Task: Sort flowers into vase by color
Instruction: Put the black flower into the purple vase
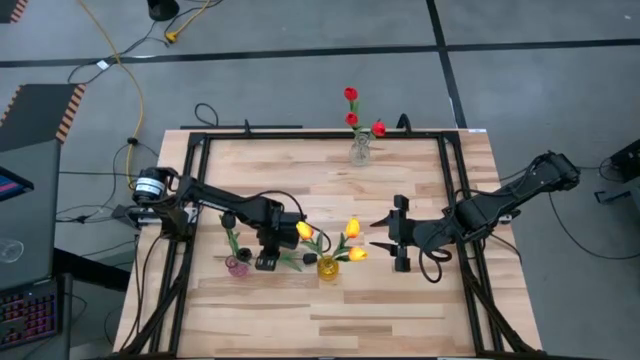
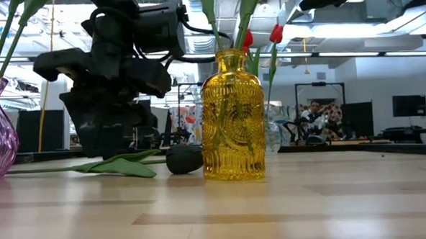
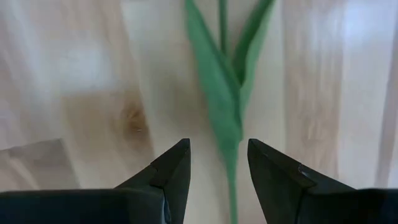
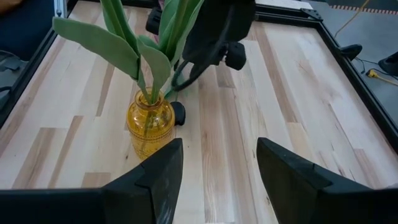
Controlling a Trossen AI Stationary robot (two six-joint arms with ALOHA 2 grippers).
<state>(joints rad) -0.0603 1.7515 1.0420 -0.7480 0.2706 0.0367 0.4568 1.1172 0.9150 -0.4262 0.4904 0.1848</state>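
Straddling the green stem of a black-headed flower (image 3: 231, 168) lying flat on the desk (image 1: 400, 300), my left tool (image 3: 217, 163) stands spread, not yet pinching; I should centre the stem, then close gently. Beside it, the pink vase is the nearest obstacle. My right tool (image 1: 386, 234) waits spread. I read no labels.

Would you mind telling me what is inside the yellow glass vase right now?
The yellow glass vase holds yellow tulips, their green stems entering its neck. Through the patterned glass, the stems' lower ends are hard to make out, and so is any water.
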